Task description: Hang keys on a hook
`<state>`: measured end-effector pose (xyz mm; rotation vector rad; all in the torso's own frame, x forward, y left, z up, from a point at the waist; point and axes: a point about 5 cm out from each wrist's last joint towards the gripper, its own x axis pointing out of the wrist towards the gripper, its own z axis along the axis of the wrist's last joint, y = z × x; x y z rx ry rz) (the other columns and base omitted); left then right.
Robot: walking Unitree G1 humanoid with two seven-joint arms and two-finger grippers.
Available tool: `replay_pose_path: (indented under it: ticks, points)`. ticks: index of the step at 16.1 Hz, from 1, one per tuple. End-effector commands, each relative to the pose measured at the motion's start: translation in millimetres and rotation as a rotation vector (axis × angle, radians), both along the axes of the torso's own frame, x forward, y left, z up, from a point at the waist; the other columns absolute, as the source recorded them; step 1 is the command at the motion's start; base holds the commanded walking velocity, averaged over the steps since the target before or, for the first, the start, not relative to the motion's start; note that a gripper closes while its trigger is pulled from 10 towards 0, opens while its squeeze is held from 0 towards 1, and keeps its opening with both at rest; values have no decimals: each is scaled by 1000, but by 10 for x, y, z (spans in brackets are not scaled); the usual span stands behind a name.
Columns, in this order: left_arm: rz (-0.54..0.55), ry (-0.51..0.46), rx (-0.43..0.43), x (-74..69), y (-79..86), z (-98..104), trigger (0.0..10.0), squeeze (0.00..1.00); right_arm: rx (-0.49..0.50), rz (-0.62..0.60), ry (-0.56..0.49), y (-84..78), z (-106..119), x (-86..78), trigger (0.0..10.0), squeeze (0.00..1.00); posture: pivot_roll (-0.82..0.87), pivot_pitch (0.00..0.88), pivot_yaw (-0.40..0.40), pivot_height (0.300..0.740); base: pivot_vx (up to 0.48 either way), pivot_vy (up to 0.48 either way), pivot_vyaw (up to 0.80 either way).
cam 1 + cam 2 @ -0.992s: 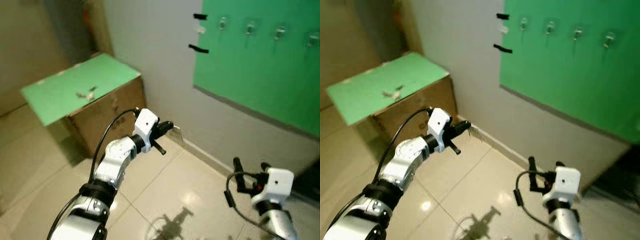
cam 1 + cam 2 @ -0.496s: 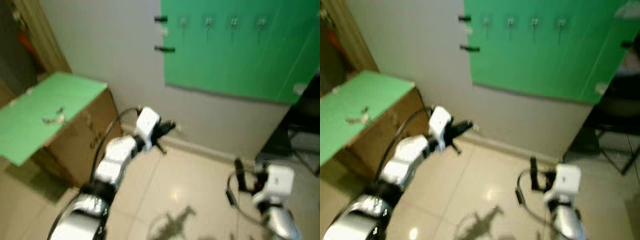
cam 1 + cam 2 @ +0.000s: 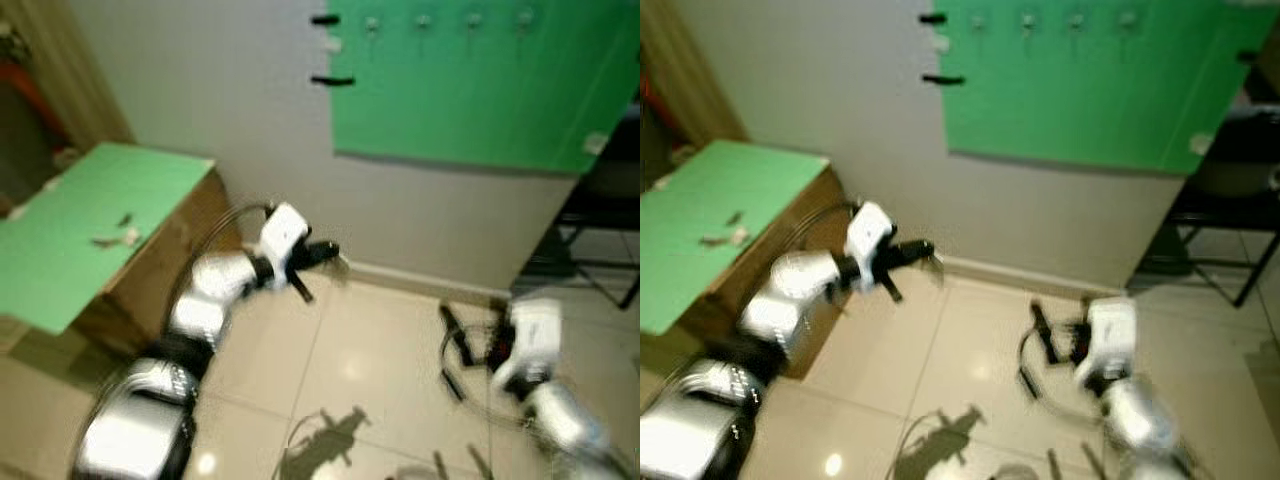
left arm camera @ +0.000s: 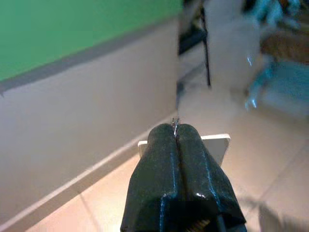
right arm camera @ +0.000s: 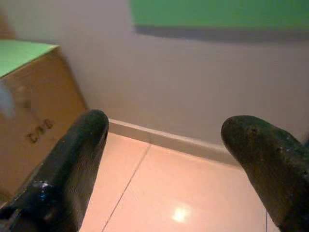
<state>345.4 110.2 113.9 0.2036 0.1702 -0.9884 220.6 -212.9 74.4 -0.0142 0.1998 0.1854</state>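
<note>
Holding its left gripper (image 3: 325, 251) squeezed tight on the keys (image 4: 175, 124), of which a tiny metal bit pokes out past the tips, the robot carries them toward the hooks (image 3: 422, 20) high on the green board (image 3: 470, 90), while its right gripper (image 3: 455, 338) hangs wide open.

Open tiled floor (image 3: 350, 370) lies ahead up to the wall (image 3: 240, 110). A cardboard box (image 3: 150, 270) crowds the left side; a dark chair (image 3: 1230, 210) stands at the right, beside the green board (image 3: 480, 90).
</note>
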Motion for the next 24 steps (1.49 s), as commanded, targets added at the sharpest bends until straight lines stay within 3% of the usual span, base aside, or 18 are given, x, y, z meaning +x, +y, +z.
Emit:
replay_pose_path:
  ticks: [1,3,6,8,11,14,22,24]
  points:
    - [-97,-3,11,31,-37,133,10000,0,23,55,-10,-3,108,33,10000,0,-293,0,106,740,0,0,0]
    - [-184,3,32,55,-1,244,10000,0,4,134,-20,-14,241,83,10000,0,-291,0,104,740,0,0,0]
    - [-418,86,106,18,61,386,10000,0,-9,325,-2,115,455,171,10000,0,-279,0,102,740,0,0,0]
    - [-495,103,125,25,76,470,10000,0,11,425,1,197,603,231,10000,0,-277,0,105,740,0,0,0]
    - [-554,65,123,50,34,610,10000,0,11,520,-6,266,780,290,10000,0,-274,0,104,740,0,0,0]
    - [-582,64,67,61,-8,727,10000,0,34,565,-18,358,901,306,10000,0,-272,0,105,740,0,0,0]
    - [-655,18,63,32,-92,826,10000,0,59,623,-7,459,1010,291,10000,0,-285,0,114,740,0,0,0]
    - [-695,25,9,14,-116,894,10000,0,65,644,-5,497,1034,269,10000,0,-286,0,119,740,0,0,0]
